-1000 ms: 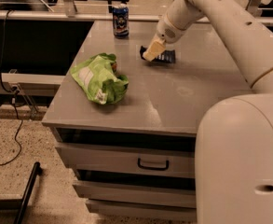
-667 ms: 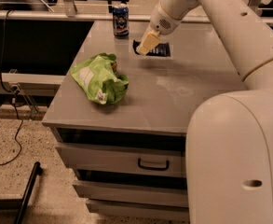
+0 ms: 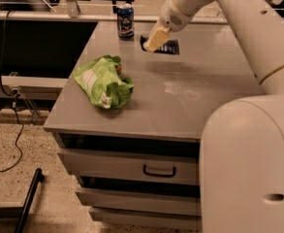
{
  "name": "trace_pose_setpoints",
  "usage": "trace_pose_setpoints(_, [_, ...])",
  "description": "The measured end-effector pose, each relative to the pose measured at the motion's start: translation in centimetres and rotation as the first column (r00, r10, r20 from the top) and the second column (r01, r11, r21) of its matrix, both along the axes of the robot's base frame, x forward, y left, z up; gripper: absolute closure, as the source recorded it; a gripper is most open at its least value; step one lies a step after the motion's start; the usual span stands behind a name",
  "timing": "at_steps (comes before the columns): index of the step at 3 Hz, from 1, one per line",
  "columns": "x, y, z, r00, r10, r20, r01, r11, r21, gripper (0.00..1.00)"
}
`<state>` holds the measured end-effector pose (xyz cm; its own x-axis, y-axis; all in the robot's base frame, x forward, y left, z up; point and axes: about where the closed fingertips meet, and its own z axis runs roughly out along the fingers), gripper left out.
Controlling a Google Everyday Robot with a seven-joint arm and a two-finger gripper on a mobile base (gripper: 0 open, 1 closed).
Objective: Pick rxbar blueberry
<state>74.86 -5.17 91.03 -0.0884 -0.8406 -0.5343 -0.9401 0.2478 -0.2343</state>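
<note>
So my gripper (image 3: 156,39) has drifted up and left with the rxbar blueberry (image 3: 170,47), which is now held above the table (image 3: 190,106) by the can (image 3: 125,21), so it's grabbed, and my gripper is closed.

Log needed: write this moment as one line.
gripper: at flat navy-wrapped snack bar | bar: held in gripper, lifted off grey tabletop
</note>
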Motion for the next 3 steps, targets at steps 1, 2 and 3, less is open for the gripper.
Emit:
trace_pose_setpoints(1, [-0.5,-0.5,2.9,0.9985,0.001,0.055,-0.003,0.999,0.036,1.00])
trace_pose_setpoints(2, [-1.3,-0.6,5.8,0.9946,0.007,0.104,-0.014,0.998,0.064,1.00])
trace_pose_setpoints(3, [-1.3,-0.6,5.8,0.9946,0.007,0.104,-0.014,0.998,0.064,1.00])
